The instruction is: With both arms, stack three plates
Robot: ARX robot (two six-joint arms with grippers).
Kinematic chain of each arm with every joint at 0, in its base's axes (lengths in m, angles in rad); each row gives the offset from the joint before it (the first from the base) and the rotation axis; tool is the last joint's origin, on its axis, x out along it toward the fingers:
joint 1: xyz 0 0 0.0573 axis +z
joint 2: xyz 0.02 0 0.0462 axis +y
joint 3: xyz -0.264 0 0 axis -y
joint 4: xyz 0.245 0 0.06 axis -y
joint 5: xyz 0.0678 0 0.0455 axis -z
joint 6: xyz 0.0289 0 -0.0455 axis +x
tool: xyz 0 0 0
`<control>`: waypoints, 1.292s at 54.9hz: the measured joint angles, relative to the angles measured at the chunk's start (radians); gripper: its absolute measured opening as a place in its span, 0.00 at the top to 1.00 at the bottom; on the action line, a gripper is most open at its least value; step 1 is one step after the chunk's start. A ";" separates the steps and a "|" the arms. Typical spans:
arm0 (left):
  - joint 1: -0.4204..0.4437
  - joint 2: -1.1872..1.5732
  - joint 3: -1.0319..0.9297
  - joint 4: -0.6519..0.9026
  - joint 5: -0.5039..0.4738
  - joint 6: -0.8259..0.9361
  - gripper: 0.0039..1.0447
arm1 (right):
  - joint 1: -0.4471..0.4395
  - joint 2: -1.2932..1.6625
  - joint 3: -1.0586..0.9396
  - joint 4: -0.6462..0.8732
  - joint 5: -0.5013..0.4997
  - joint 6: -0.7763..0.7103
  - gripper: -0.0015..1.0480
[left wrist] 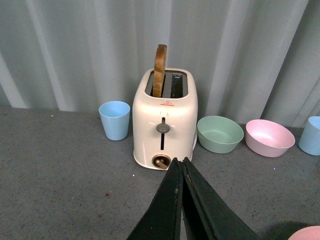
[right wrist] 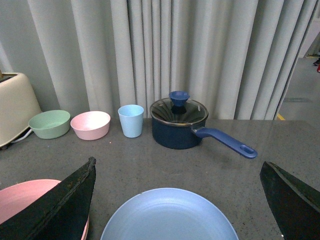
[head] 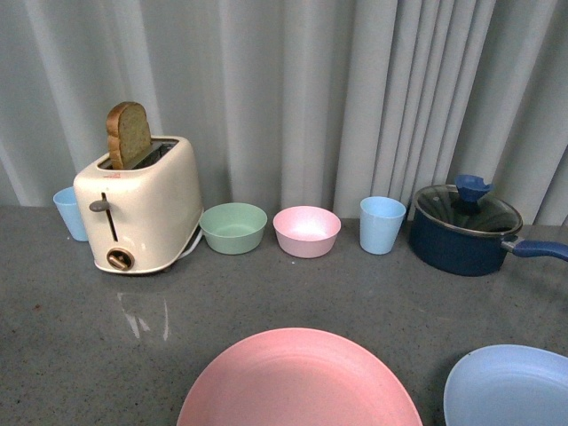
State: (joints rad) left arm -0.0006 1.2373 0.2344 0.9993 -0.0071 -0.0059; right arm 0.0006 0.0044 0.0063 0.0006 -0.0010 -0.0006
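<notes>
Front view: neither arm is showing. The pink plate [head: 300, 380] and blue plate [head: 508, 387] are lying apart, unstacked.

Left wrist view: the left gripper [left wrist: 180, 161] is holding its jaws pressed together, empty, and aiming at the toaster [left wrist: 165, 117]. Only the pink plate's rim [left wrist: 307, 234] is showing, off to its side.

Right wrist view: the right gripper [right wrist: 177, 163] is holding its jaws wide apart, empty. The blue plate [right wrist: 170, 216] is lying flat between and below them, so the right arm is probably nearer.
</notes>
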 joint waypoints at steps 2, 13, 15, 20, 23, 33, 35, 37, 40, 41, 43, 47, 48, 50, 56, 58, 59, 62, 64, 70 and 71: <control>0.000 -0.028 -0.019 -0.008 0.001 0.000 0.97 | 0.000 0.000 0.000 0.000 0.000 0.000 0.07; 0.000 -0.133 -0.118 -0.007 0.007 0.002 0.97 | 0.000 0.000 0.000 0.000 0.000 0.000 0.07; 0.000 -0.142 -0.132 -0.006 0.007 0.002 0.97 | 0.000 0.000 0.000 0.000 0.000 0.000 0.07; 0.000 -0.200 -0.168 -0.052 0.007 0.002 0.97 | 0.000 0.000 0.000 0.000 0.000 0.000 0.07; 0.000 -0.242 -0.177 -0.081 0.006 0.002 0.97 | 0.000 0.000 0.000 0.000 0.000 0.000 0.07; 0.000 -0.430 -0.205 -0.232 0.007 0.002 0.97 | 0.000 0.000 0.000 0.000 0.000 0.000 0.07; 0.000 -0.462 -0.205 -0.257 0.006 0.002 0.97 | 0.000 0.000 0.000 0.000 0.000 0.000 0.07; 0.000 -0.502 -0.206 -0.290 0.006 0.002 0.97 | 0.000 0.000 0.000 0.000 0.000 0.000 0.07; 0.000 -0.568 -0.206 -0.349 0.006 0.002 0.97 | 0.000 0.000 0.000 0.000 0.000 0.000 0.07; 0.000 -0.583 -0.206 -0.361 0.007 0.002 0.97 | 0.000 0.000 0.000 0.000 0.000 0.000 0.07; 0.000 -0.624 -0.206 -0.399 0.007 0.002 0.97 | 0.000 0.000 0.000 0.000 0.000 0.000 0.07; 0.000 -0.671 -0.206 -0.442 0.007 0.002 0.97 | 0.000 0.000 0.000 0.000 0.000 0.000 0.07; 0.000 -0.684 -0.206 -0.454 0.006 0.002 0.97 | 0.000 0.000 0.000 0.000 0.000 0.000 0.07; 0.000 -0.715 -0.207 -0.483 0.006 0.002 0.97 | 0.000 0.000 0.000 0.000 0.000 0.000 0.07; 0.000 -0.779 -0.207 -0.542 0.007 0.002 0.97 | 0.000 0.000 0.000 0.000 0.000 0.000 0.07; 0.000 -0.800 -0.207 -0.562 0.007 0.002 0.97 | 0.000 0.000 0.000 0.000 0.000 0.000 0.07; 0.000 -0.811 -0.207 -0.572 0.007 0.002 0.97 | 0.000 0.000 0.000 0.000 0.000 0.000 0.07; 0.000 -0.835 -0.207 -0.595 0.007 0.002 0.97 | 0.000 0.000 0.000 0.000 0.000 0.000 0.07; 0.000 -0.853 -0.207 -0.613 0.007 0.002 0.97 | 0.000 0.000 0.000 0.000 0.000 0.000 0.07; 0.000 -0.901 -0.207 -0.660 0.007 0.002 0.97 | 0.000 0.000 0.000 0.000 0.000 0.000 0.07; 0.000 -0.909 -0.207 -0.668 0.007 0.002 0.97 | 0.000 0.000 0.000 0.000 0.000 0.000 0.07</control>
State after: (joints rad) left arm -0.0002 0.3279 0.0273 0.3309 -0.0002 -0.0040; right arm 0.0006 0.0044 0.0063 0.0006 -0.0010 -0.0006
